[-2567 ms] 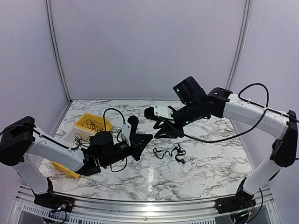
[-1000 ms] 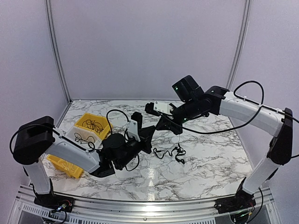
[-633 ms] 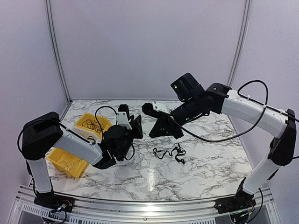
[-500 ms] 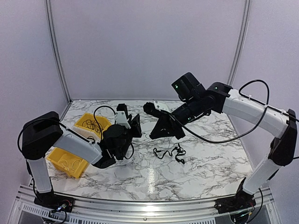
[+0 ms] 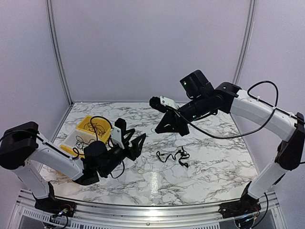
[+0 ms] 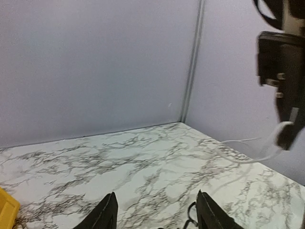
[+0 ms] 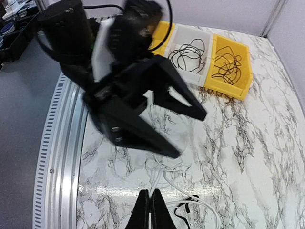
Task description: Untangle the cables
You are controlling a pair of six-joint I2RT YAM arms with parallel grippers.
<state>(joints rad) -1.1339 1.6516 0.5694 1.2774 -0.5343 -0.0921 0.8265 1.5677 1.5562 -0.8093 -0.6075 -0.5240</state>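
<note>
Our left gripper (image 5: 132, 141) hangs spread and empty, just left of the cables (image 5: 172, 156) lying mid-table. Our right gripper (image 7: 149, 198), fingers pressed together, seems to pinch a white wire (image 6: 274, 149) trailing toward that clump. Pulling up could tighten the knot or drag everything along.

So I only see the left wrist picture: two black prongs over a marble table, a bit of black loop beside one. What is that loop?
Observer: It looks like part of the cables, a small black clump lying on the table, to the right of the open left gripper and clear of it.
Operator: Are there wires anywhere else?
Observer: Yes. A yellow bin and a white bin beside it each hold loose black wires.
Operator: And the other arm?
Observer: The right gripper is shut, raised above the table.
</note>
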